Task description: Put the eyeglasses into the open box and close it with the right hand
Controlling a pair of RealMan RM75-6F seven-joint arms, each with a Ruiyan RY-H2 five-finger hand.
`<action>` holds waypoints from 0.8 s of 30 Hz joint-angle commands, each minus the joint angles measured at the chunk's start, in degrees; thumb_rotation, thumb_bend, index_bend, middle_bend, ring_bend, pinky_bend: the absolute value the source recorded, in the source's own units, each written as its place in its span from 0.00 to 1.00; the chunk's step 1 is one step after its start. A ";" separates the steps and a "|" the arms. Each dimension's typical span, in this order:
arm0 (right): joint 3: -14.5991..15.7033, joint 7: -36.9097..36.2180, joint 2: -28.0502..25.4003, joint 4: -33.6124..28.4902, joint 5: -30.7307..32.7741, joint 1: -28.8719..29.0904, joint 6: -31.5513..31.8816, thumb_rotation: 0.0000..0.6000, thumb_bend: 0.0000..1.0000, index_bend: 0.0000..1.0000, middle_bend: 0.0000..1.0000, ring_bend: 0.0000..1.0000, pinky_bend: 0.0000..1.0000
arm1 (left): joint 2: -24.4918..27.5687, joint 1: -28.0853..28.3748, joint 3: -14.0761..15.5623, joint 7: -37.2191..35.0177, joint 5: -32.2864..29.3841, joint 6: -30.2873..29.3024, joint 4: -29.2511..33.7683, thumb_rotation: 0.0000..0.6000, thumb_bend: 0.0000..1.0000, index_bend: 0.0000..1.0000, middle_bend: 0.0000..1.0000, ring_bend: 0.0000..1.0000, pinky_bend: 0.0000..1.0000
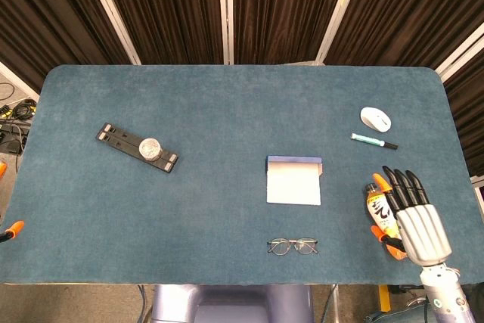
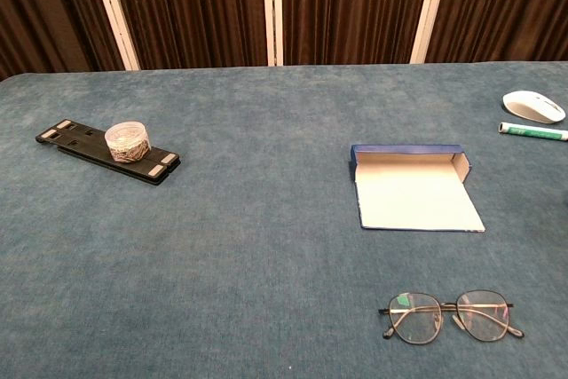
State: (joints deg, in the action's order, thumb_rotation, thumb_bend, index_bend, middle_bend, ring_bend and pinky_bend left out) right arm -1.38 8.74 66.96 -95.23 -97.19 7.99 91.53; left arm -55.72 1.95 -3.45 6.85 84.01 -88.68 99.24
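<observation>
We see our right hand with fingers straight and slightly spread, holding nothing, over a dark-capped bottle at the table's right edge. The eyeglasses lie folded just below the open box

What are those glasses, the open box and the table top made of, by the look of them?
Eyeglasses: thin dark wire rims, likely metal, with clear lenses that glint. Open box: probably card or plastic, blue outside with a pale matte lining. Table: covered in blue-green fuzzy cloth, felt-like.
</observation>
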 commanded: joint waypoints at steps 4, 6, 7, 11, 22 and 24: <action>0.91 -0.33 0.95 1.20 0.75 -0.56 -2.35 1.00 0.00 0.00 0.00 0.00 0.00 | -0.09 0.46 -0.21 0.36 -0.97 1.07 -0.13 1.00 0.00 0.00 0.00 0.00 0.00; 1.72 -1.44 0.97 0.82 0.20 -0.08 -3.89 1.00 0.00 0.00 0.00 0.00 0.00 | -0.12 0.35 -0.23 0.57 -0.72 0.63 0.13 1.00 0.00 0.00 0.00 0.00 0.00; 2.29 -2.15 0.98 0.56 -0.20 0.37 -5.12 1.00 0.00 0.00 0.00 0.00 0.00 | -0.18 0.30 -0.22 0.83 -0.54 0.38 0.24 1.00 0.00 0.00 0.00 0.00 0.00; 4.90 -6.34 0.88 -1.31 -1.25 4.94 -15.38 1.00 0.00 0.03 0.00 0.00 0.00 | -0.87 0.61 -0.16 2.66 -1.29 1.22 0.13 1.00 0.00 0.00 0.00 0.00 0.00; 3.57 -3.08 3.40 -5.68 6.82 14.59 -34.98 1.00 0.06 0.39 0.00 0.00 0.00 | -1.64 0.93 -0.43 4.41 -3.35 2.26 -0.37 1.00 0.00 0.00 0.00 0.00 0.00; 3.16 -1.31 4.50 -5.45 8.55 14.89 -35.75 1.00 0.09 0.40 0.00 0.00 0.00 | -1.68 1.01 -0.43 4.41 -3.62 2.55 -0.55 1.00 0.00 0.00 0.00 0.00 0.00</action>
State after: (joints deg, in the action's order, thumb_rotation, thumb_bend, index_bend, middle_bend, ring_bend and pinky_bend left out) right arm 2.41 5.37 69.96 -100.38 -90.64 21.67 57.32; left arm -57.38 2.93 -3.88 11.25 80.44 -86.18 98.73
